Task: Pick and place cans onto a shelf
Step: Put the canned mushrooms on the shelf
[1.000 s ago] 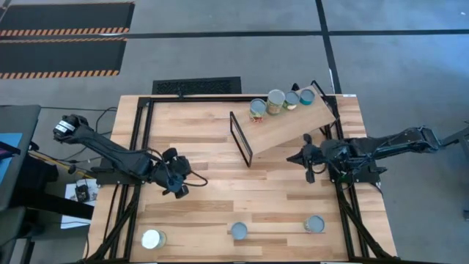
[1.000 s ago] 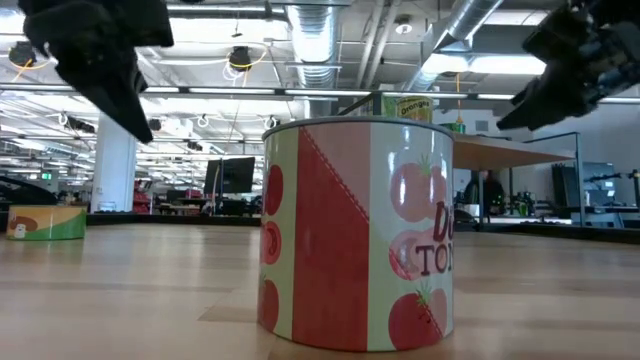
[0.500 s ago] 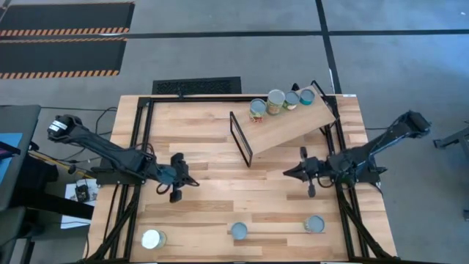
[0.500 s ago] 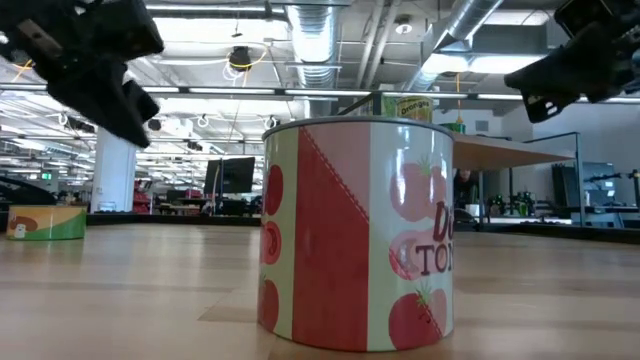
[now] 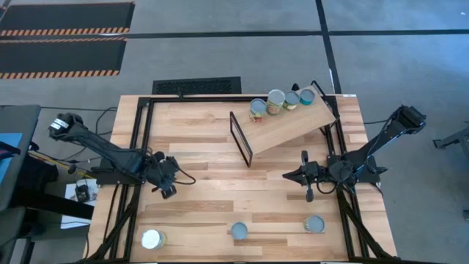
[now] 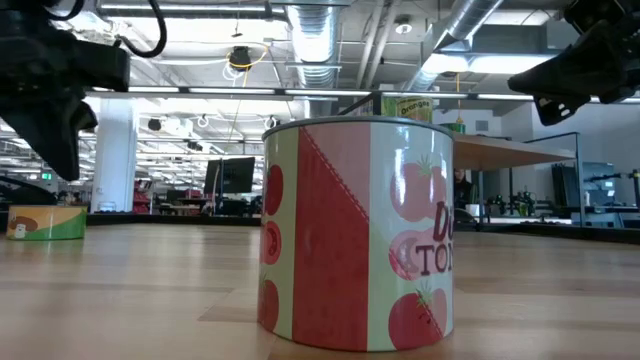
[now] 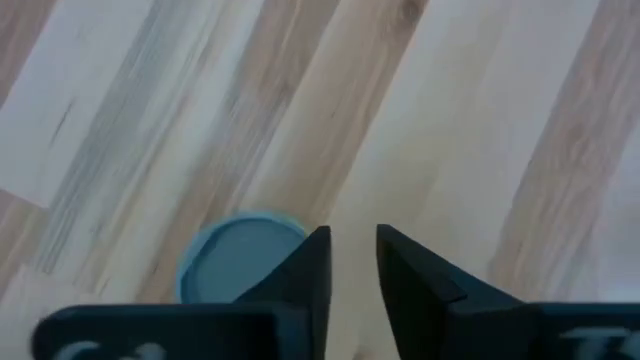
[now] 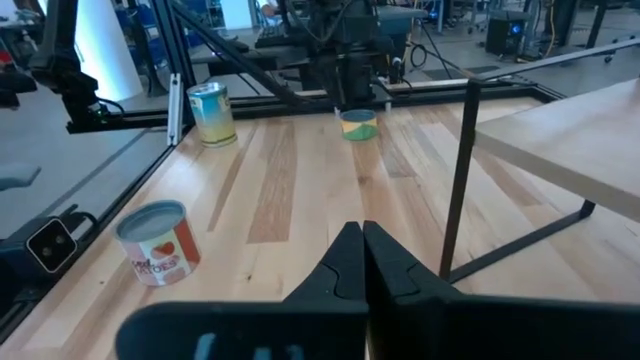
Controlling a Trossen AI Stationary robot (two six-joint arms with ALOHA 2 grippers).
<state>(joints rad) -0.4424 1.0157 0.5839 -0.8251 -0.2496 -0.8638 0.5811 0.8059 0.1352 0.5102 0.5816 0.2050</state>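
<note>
1. A planked wooden tabletop point(image 5: 212, 198) fills the middle of the overhead view, set in a black metal frame.
2. The shelf point(image 5: 286, 126), a light-wood board, lies slanted across the far right part of the table, with its thin black rectangular frame point(image 5: 241, 138) standing at the end nearer the table's centre.
3. The left arm reaches in from the left side; the left gripper point(image 5: 167, 189) hangs over a low can with a blue-grey lid in the left half of the table. Its fingers point(image 7: 305, 275) stand a narrow gap apart and hold nothing.
4. The right arm comes in from the right edge; the right gripper point(image 5: 296, 175) points toward the table's centre, just in front of the shelf. Its fingertips are pressed together and hold nothing.
5. Four cans stand in a row along the shelf's far edge: a blue-topped one point(image 5: 257, 108), a taller yellow-green one point(image 5: 275, 101), a small green one point(image 5: 292, 100) and a teal one point(image 5: 307, 96).
6. Three more cans stand on the table near its front edge, well apart: a white-topped can point(image 5: 152, 239) at the left, a tomato can point(image 5: 239, 231) in the middle and a grey-topped can point(image 5: 315, 224) at the right.
</note>
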